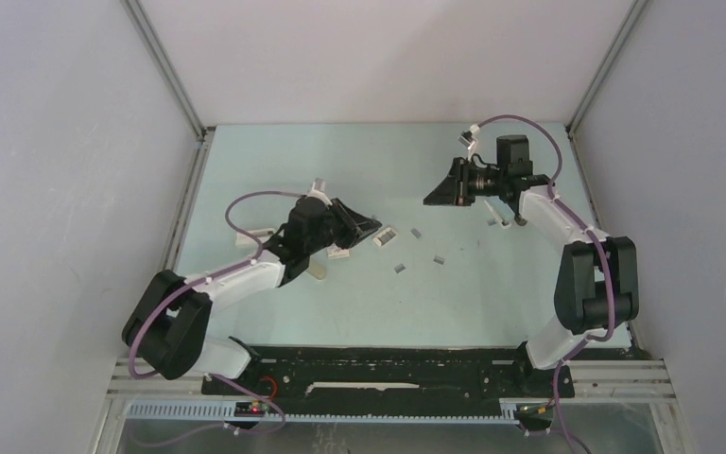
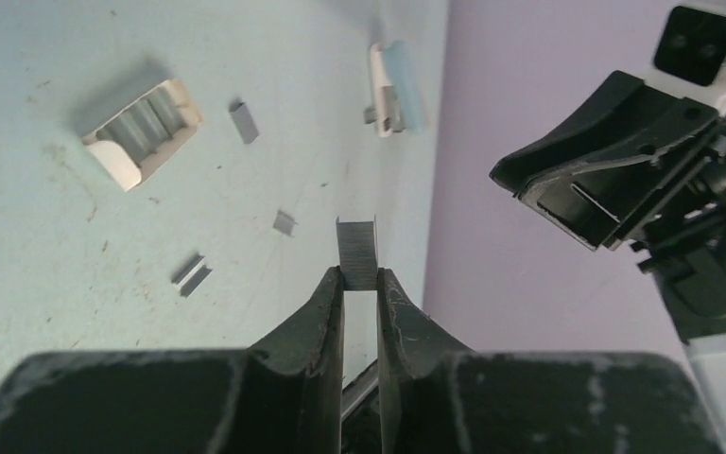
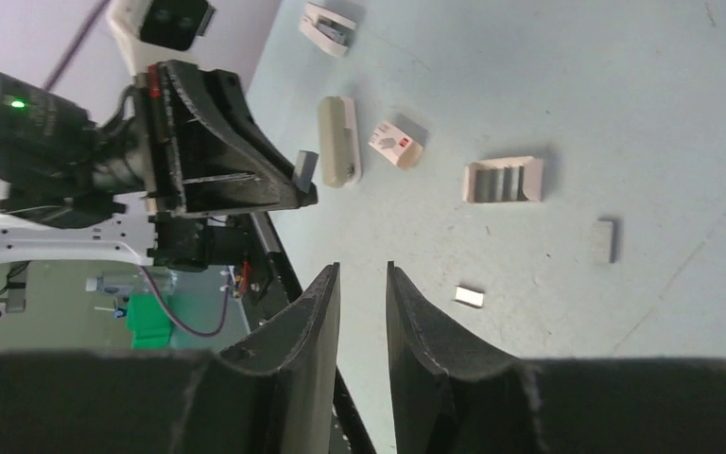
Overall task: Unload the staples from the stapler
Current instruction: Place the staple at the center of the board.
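We judge the unloading well under way, perhaps close to done. The left gripper (image 2: pixel 360 281) is clenched on a short grey block of staples (image 2: pixel 357 248), which stands out past its fingertips and is held up off the table (image 2: pixel 47 236). Beyond that gripper and to its left, several loose strips (image 2: pixel 243 121) lie scattered on the table, apart from one another. An open cardboard tray (image 2: pixel 142 132) sits further out on the same side. The right gripper (image 3: pixel 363 274) hangs released above the table, its jaws a little apart with nothing between them, facing the left one.

What is left, as we read it, is to set the held block down with the others and make sure nothing is left in the magazine.

That check is the one we cannot make. The stapler (image 3: pixel 338 140), as we take the cream oblong body beside the left gripper's tip to be, does not show its magazine in any view. A white and blue piece (image 2: pixel 392 90) far ahead of the left gripper could be another stapler or a loose part; it is too small to tell. From above, the left arm covers most of the cream body, and the held block cannot be made out there.
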Available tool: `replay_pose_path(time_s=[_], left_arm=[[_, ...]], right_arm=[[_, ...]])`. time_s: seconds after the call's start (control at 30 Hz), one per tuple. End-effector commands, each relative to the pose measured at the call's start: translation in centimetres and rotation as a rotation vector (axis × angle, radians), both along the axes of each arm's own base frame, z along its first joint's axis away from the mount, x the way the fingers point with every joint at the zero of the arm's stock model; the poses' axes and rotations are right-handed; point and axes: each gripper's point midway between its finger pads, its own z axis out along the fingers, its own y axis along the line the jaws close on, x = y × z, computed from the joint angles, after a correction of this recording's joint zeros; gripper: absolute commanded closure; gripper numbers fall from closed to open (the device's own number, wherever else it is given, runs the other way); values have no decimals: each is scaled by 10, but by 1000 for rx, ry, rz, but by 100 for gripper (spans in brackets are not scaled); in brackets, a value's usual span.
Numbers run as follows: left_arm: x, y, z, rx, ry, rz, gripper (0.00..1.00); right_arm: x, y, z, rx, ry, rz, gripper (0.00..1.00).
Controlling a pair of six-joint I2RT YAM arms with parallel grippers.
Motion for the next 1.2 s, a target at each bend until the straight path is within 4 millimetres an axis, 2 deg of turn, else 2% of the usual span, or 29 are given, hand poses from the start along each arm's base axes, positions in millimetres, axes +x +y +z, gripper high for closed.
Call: replay_pose_path(time_s=[0.0,0.13,0.3,0.5,0.83,0.97,1.17], left_arm=[[-6,1,-9,180,76,7,89],[-16,1,-24,296,141,-3,89],[-32,24,-45,460,194,-23,89],[-66,42,-84,639,285,-139,89],[-63,31,-113,740,334,-220,88],[-63,40,-130,850,394,-232,86],[-62,50,-135,999,429,-264,85]], right_arm=[[3,-7,-17,-74,-47,0,68],[4,-11,-27,-94,-31,-2,69],[7,-16,-25,-99,-46,-14,69],[6,-16,-23,-94,-50,-10,68],[7,-20,-22,-97,-57,-19,69],[8,-21,-23,-97,-55,-19,69],[8,-22,-24,-91,-48,-17,69]])
